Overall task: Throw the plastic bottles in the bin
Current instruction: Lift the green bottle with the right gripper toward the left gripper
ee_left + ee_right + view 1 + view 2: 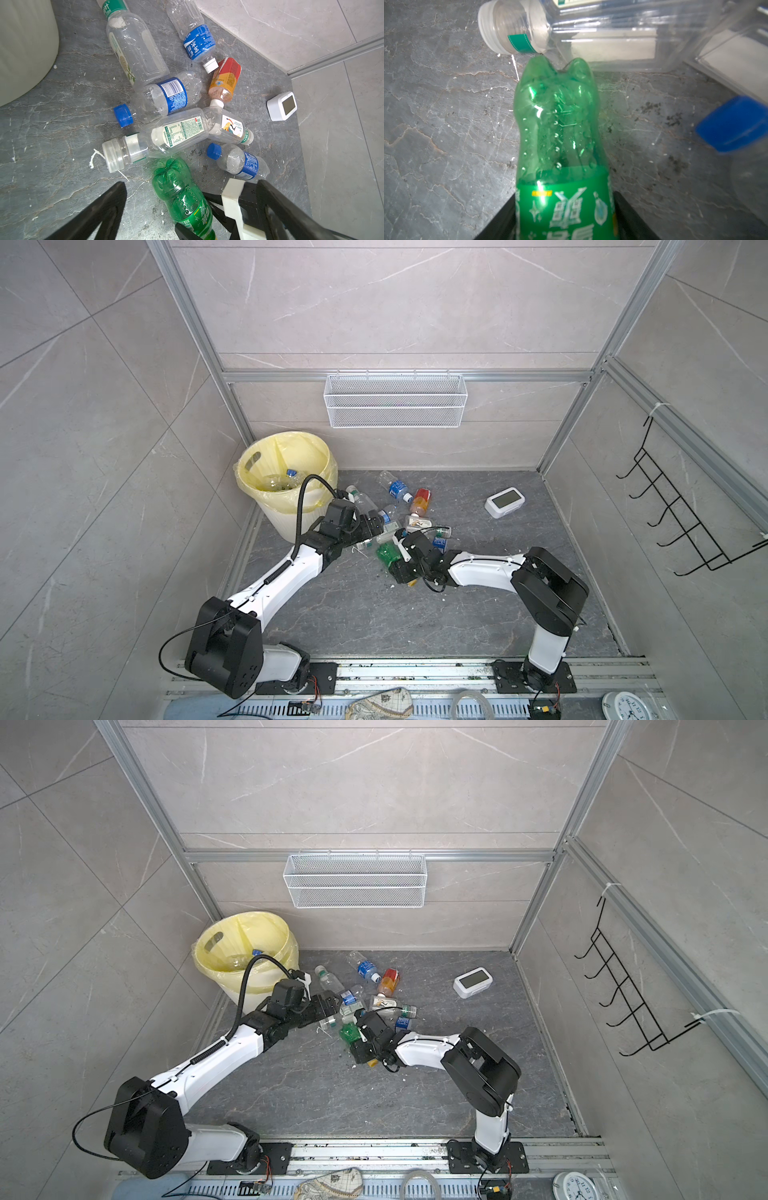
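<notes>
Floor: dark grey veined stone slab (374, 614), walled by pale tiles (395, 315).

Top views: round cream ribbed plastic bin (286, 526), yellow liner (291, 448), rear left corner, holding clear bottles (286, 481). A loose bottle pile (380, 1003) lies just beside it.

Left wrist: left gripper (192, 184) spread wide over the pile, holding nothing.

Right wrist: right gripper (563, 197) pressed against both sides of the lying green translucent plastic bottle (556, 124).
</notes>
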Tool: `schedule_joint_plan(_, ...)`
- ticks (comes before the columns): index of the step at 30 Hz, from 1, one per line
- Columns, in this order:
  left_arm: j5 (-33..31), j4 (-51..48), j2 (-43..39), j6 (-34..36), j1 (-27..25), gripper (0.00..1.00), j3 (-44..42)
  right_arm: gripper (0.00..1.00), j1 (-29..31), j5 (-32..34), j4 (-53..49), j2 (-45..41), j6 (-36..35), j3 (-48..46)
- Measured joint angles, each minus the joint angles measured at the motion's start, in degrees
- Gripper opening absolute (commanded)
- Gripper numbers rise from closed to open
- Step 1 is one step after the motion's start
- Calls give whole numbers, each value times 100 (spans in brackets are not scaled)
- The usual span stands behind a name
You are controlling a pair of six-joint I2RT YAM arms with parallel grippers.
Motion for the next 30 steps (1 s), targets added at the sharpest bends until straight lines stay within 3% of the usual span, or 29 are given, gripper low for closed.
schedule_joint_plan(16, 168, 7, 120, -234, 127, 96, -26, 54, 0, -35, 116, -55, 0, -105)
schedule_joint_plan(30, 417, 262, 192, -448, 278, 90, -122, 50, -17, 131, 848, -903, 0, -828)
